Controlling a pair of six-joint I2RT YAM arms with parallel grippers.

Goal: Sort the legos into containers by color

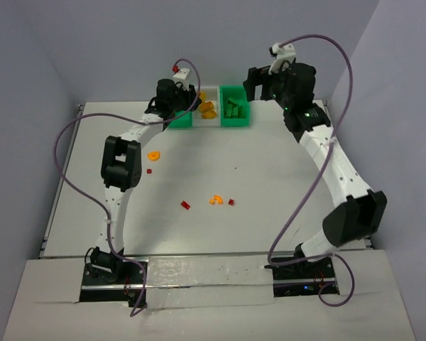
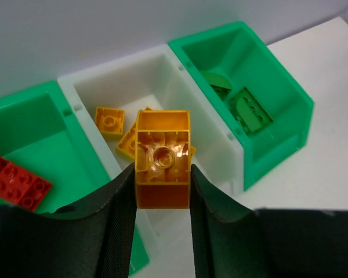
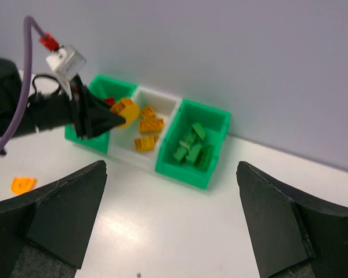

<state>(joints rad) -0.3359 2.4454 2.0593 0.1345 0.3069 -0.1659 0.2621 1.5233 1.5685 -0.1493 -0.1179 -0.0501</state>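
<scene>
In the left wrist view my left gripper (image 2: 162, 194) is shut on a yellow lego (image 2: 162, 165), holding it above the white container (image 2: 119, 76). That bin has other yellow legos (image 2: 110, 120) in it. Red legos (image 2: 17, 182) lie in the left green container (image 2: 23, 107), and green legos (image 2: 249, 111) in the right green container (image 2: 278, 87). My right gripper (image 3: 171, 214) hangs open and empty above the table, to the right of the green bin (image 3: 185, 174). From above, the left gripper (image 1: 194, 99) is at the bins and the right gripper (image 1: 254, 85) is beside the right bin.
Loose legos lie on the table: an orange curved one (image 1: 153, 155) with a small red one (image 1: 149, 170) near the left arm, and a red one (image 1: 185, 205), an orange curved one (image 1: 216, 200) and a red one (image 1: 231, 202) mid-table. Walls stand close behind the bins.
</scene>
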